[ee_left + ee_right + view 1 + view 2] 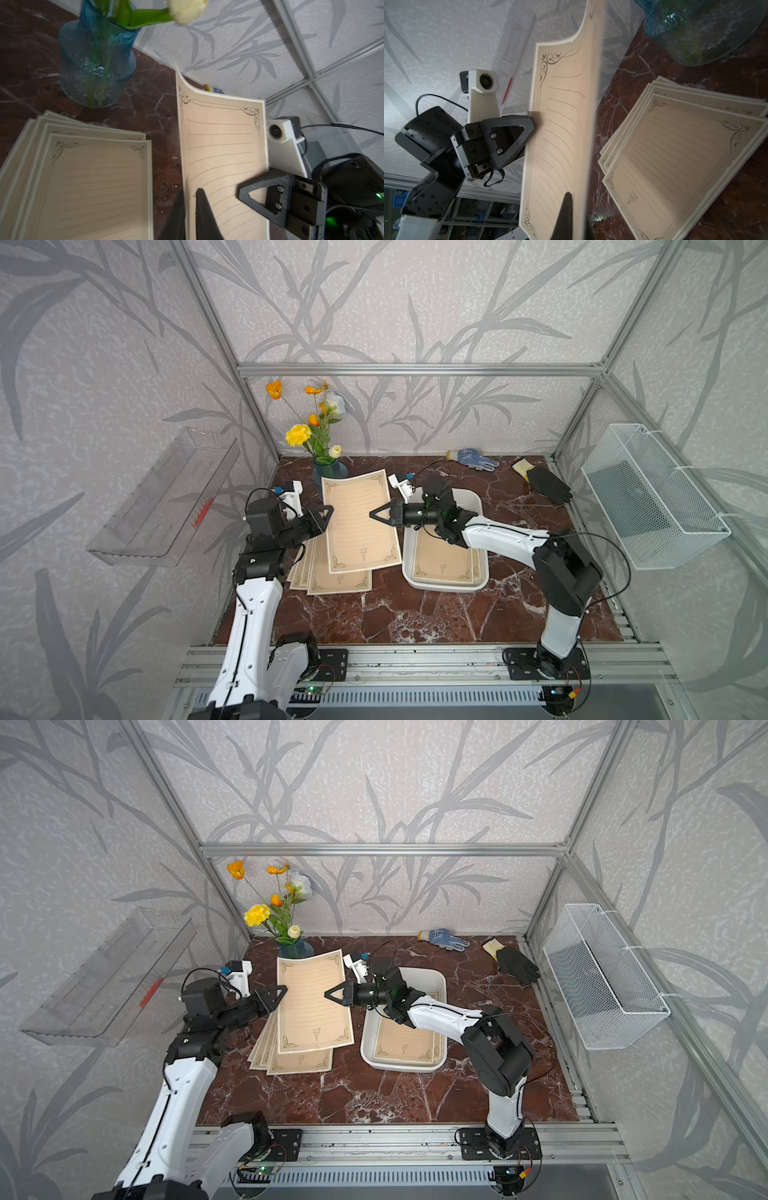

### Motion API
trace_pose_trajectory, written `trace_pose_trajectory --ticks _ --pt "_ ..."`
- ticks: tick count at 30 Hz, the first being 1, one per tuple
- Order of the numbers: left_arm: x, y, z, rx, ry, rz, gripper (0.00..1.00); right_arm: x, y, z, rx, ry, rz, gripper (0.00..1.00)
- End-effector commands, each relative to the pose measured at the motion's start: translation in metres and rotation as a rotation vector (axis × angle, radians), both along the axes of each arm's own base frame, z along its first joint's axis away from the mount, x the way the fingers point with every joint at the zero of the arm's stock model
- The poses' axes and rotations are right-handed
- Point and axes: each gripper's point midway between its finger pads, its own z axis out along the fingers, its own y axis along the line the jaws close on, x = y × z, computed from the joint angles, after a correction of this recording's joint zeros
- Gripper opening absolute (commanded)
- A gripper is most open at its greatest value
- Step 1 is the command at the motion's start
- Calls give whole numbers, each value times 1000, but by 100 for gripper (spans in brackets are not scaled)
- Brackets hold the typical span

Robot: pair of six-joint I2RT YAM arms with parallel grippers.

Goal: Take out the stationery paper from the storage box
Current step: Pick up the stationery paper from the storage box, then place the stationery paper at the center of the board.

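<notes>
**Both grippers clamp one tan ruled stationery sheet [359, 522] with flourished corners, held in the air between pile and box.**

The left gripper [329, 512] is closed on the sheet's left long edge and the right gripper [374, 515] is closed on its right long edge, with the paper bowed between them. In the left wrist view a left gripper finger [202, 214] lies on the sheet's face. The held sheet hangs over a fanned pile of like sheets [340, 583] on the dark red marble-patterned table [415, 614]. Its far end is near the blue glass vase [330, 470] of yellow and orange flowers. More tan sheets [444, 564] lie flat in the shallow white plastic storage box [440, 588], which sits just beside the pile and is partly covered by the right arm. A blue-dotted knit glove [473, 458] and a black glove [546, 485] lie well apart at the far edge. A clear acrylic shelf [166, 497] hangs on the left wall and a white wire-mesh basket [652, 497] on the right.
</notes>
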Motion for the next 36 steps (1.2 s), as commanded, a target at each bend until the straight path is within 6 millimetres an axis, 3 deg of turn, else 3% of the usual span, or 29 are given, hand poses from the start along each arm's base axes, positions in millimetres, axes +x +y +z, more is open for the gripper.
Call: trace_pose_trajectory --ticks 1,7,9,20,32,36 --pt "-6 25 -26 125 112 95 15 6 24 -21 -27 47 -38 0" --pt "-8 50 -62 204 259 197 20 4 57 -72 -84 143 -82 0" --pt "-8 62 -69 245 304 244 27 3 63 -86 -108 158 -107 0" --pt "-3 81 -94 238 419 313 43 7 77 -123 -196 203 -196 0" --pt "-2 91 -89 191 395 354 49 14 81 -156 -293 295 -231 0" --pt "-2 91 -88 187 388 353 49 10 82 -164 -356 311 -202 13"
